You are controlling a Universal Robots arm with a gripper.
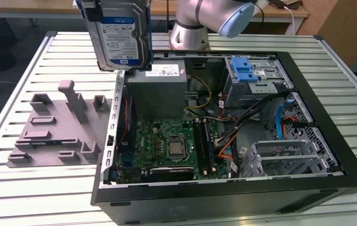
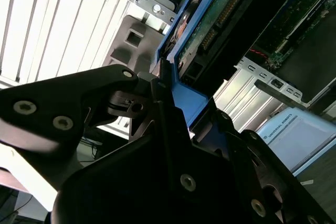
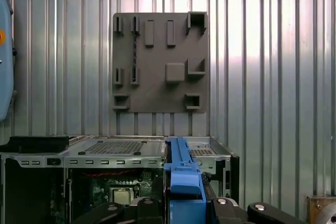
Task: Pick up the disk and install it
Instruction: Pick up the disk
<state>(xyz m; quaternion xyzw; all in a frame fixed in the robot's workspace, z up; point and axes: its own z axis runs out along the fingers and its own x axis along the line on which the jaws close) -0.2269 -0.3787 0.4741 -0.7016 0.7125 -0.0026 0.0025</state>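
Note:
The disk [image 1: 120, 35], a silver hard drive with a white-and-blue label and a blue carrier frame, hangs upright in the air above the far left corner of the open computer case [image 1: 228, 188]. My gripper [image 3: 181, 207] is shut on it, with one black finger on each side of the blue frame [image 3: 181, 174]. In the second wrist view the disk's green circuit-board side [image 2: 223, 11] and blue frame edge [image 2: 184, 95] run away from the black fingers [image 2: 157, 129]. The disk sits just above the case and touches nothing else.
Inside the case are a grey power supply box [image 1: 156, 94], a motherboard [image 1: 169, 146], and a grey drive cage with a blue latch [image 1: 250, 75]. A grey fixture plate [image 1: 56, 129] lies on the slatted table [image 1: 27, 188] at the exterior view's left. The arm's base [image 1: 191, 33] stands behind the case.

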